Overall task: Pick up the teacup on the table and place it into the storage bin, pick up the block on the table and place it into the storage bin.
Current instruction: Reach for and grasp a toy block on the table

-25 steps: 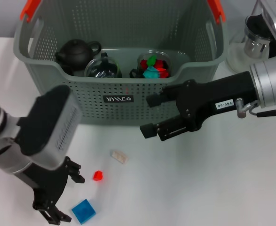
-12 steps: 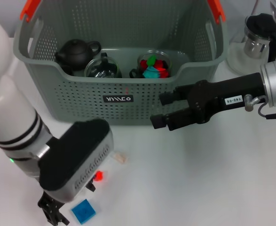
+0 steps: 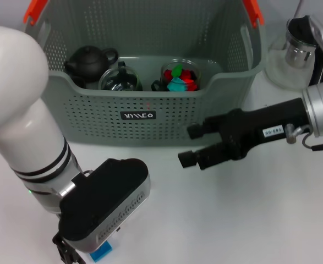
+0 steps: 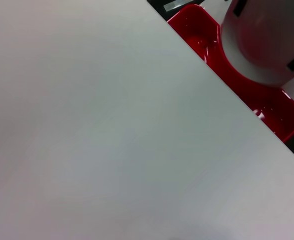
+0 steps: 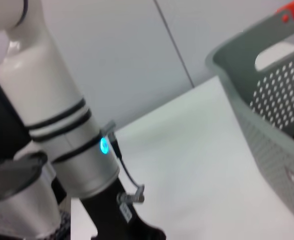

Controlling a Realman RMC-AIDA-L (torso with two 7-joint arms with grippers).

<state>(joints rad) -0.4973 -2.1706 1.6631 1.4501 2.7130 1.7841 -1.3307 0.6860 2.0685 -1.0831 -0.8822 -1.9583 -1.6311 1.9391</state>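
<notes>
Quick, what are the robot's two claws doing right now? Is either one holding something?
Left tool: low over the table by the blue block, mostly hidden; cannot be told.
Right tool: open, holding nothing, in front of the storage bin.

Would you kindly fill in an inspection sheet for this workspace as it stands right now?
Surface: white table, bare at the right.
Job's things: storage bin at the back holding a black teapot, a glass cup and a glass of coloured pieces; blue block mostly hidden under the left arm.
Clutter: glass pot right of the bin.
Grippers: left tool low over the block; right tool open, empty, before the bin.
Cables: a black one along the right arm by its wrist.
Surroundings: red container beyond the table edge.
</notes>
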